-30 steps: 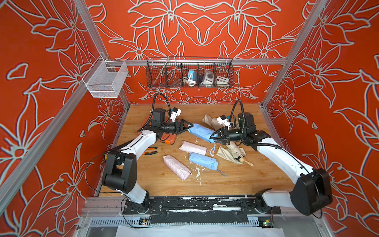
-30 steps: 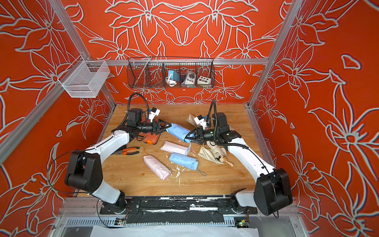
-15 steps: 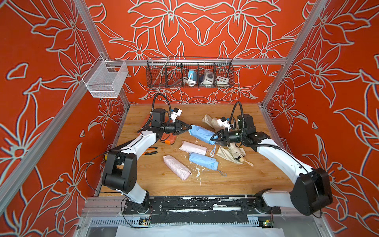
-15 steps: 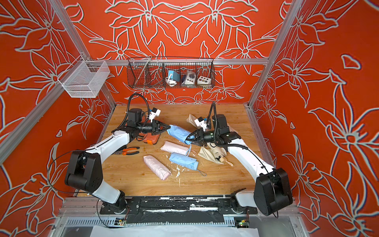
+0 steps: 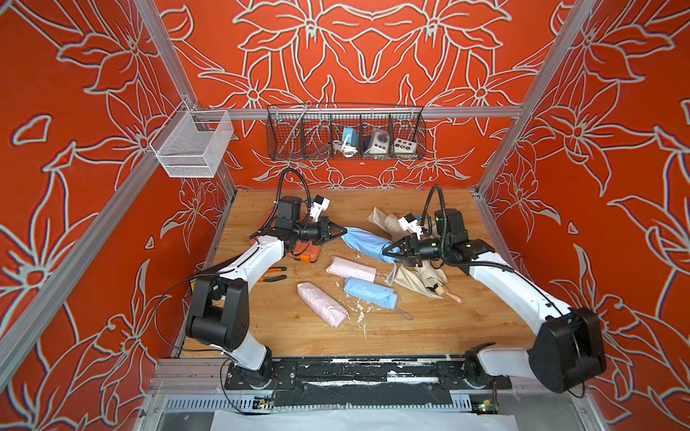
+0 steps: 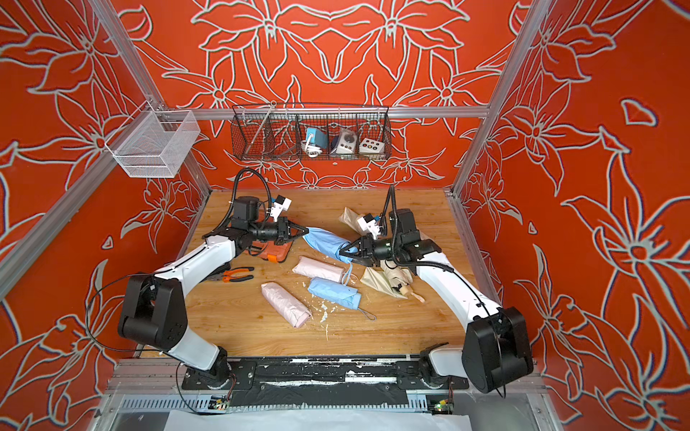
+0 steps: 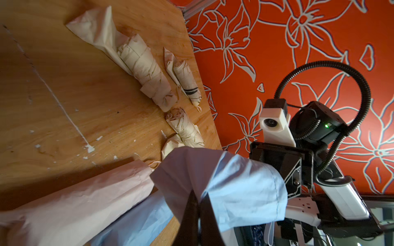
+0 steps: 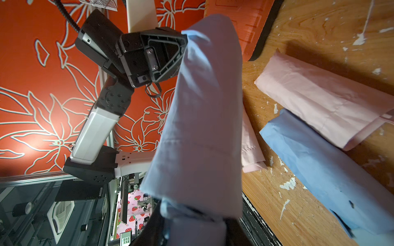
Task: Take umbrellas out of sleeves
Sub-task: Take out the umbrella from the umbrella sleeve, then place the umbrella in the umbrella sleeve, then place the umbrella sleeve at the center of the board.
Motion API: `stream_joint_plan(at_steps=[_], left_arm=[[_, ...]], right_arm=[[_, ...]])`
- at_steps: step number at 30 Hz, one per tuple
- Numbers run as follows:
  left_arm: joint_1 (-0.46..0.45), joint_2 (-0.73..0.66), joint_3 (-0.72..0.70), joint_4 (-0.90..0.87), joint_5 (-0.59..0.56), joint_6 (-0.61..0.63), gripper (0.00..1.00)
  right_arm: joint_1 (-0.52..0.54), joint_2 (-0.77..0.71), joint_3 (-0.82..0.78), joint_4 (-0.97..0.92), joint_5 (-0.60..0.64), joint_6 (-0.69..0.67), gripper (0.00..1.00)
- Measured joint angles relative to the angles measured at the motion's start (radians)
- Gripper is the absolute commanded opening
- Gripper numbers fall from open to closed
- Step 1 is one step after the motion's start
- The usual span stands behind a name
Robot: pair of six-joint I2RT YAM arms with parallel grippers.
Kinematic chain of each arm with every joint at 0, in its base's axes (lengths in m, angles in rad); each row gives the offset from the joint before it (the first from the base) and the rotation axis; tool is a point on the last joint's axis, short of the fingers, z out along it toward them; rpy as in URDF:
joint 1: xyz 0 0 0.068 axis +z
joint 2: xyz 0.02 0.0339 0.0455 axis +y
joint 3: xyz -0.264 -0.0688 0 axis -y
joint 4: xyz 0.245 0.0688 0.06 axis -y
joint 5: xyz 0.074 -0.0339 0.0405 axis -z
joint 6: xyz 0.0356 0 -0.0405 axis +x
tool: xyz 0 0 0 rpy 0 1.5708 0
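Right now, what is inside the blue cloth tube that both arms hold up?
A blue umbrella: its bunched end sticks out of the blue sleeve by the right tool. The rest is covered by the cloth; the left tool pinches the closed tip.

Top views: side by side, high over the tabletop's (image 5: 429, 328) front edge, facing down and toward the back wall (image 5: 354, 56); far off, almost the same whole scene in both.
Left wrist: just behind the left gripper (image 7: 197, 196), looking along the blue sleeve (image 7: 234, 187) to the right arm (image 7: 345, 198); very near.
Right wrist: just behind the right gripper (image 8: 193, 221) and blue umbrella (image 8: 198, 234), facing the left arm (image 8: 93, 132); very near.
Shared: wrist views face each other; all four views show the blue sleeve.
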Motion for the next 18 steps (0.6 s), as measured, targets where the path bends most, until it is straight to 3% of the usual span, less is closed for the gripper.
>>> stream_joint_plan(at_steps=[9,18], left_arm=[[0.096,0.002,0.003,-0.031,-0.147,0.031,0.0],[0.112,0.085,0.043,-0.037,-0.183,0.049,0.0]], right_arm=[[-0.059,-0.043,-0.005,-0.09,0.031,-0.04,0.0],[-0.193,-0.162,-0.01,-0.196,0.149,-0.072,0.0]])
